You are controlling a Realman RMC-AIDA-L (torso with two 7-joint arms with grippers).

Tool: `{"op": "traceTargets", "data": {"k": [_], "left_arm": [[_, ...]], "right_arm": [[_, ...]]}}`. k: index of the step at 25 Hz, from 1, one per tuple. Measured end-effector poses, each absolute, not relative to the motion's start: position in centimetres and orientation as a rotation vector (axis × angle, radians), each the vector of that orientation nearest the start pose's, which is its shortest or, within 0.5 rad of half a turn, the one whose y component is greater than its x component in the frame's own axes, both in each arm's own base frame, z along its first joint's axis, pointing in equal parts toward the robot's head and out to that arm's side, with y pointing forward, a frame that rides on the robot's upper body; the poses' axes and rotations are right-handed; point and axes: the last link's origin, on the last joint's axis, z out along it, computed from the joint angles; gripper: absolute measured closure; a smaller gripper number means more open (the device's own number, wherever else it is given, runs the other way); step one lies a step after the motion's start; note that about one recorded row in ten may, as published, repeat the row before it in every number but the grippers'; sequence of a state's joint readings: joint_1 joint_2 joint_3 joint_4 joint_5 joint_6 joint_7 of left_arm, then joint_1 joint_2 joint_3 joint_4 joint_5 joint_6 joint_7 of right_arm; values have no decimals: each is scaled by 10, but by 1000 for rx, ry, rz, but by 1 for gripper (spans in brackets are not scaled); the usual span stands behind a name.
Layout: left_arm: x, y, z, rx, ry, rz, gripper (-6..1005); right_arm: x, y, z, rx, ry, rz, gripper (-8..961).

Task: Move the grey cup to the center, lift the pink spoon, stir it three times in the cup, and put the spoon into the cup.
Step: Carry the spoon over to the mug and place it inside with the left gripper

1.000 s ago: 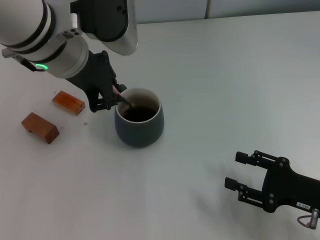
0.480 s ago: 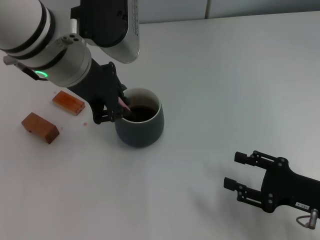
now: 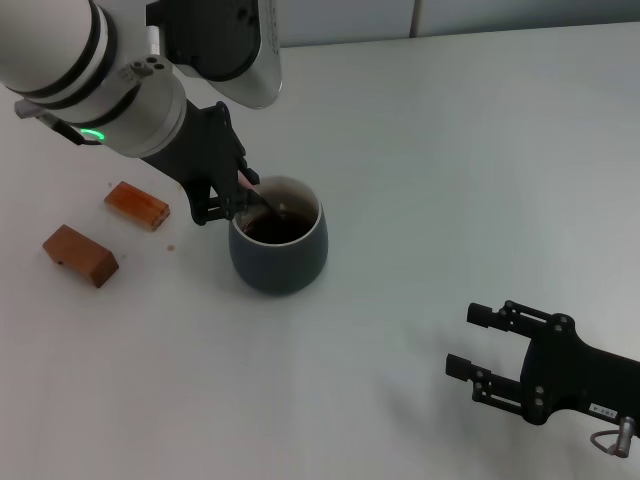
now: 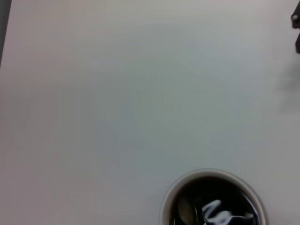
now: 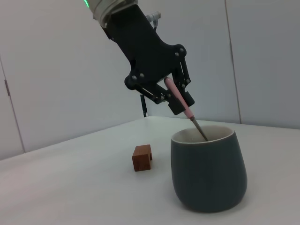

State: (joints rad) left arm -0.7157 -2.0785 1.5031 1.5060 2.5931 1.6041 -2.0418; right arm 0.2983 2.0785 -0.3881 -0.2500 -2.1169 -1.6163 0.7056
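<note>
Left gripper (image 3: pixel 237 196) clamped on spoon (image 5: pixel 180 101) — tip dipped in cup (image 3: pixel 279 250).
Right gripper (image 3: pixel 478 350) — fingers apart, well off from cup; two blocks (image 3: pixel 137 205) beside left gripper.

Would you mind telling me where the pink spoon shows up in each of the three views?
Head view: pink spoon slants from the left gripper into the grey cup, upper left.
Left wrist view: only the spoon's bowl can be made out, inside the cup at the lower edge.
Right wrist view: spoon above centre, dipping into the cup.
Shared landmark: the cup.
</note>
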Motion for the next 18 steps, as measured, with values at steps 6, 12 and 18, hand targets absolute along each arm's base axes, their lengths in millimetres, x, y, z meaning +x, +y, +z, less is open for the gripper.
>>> {"op": "traceTargets", "data": {"k": [6,12,18], "left_arm": [[-108,354,-3,-2823,170,654,868],[-108,353,-3,-2833,164,650,868],[-108,353,-5,-2823,127,669,868]], "right_arm": [[331,213,-47,-2556,503,841,252],[331,213,-47,-2557,503,842,252],[331,213,-47,-2557,502,843,252]]}}
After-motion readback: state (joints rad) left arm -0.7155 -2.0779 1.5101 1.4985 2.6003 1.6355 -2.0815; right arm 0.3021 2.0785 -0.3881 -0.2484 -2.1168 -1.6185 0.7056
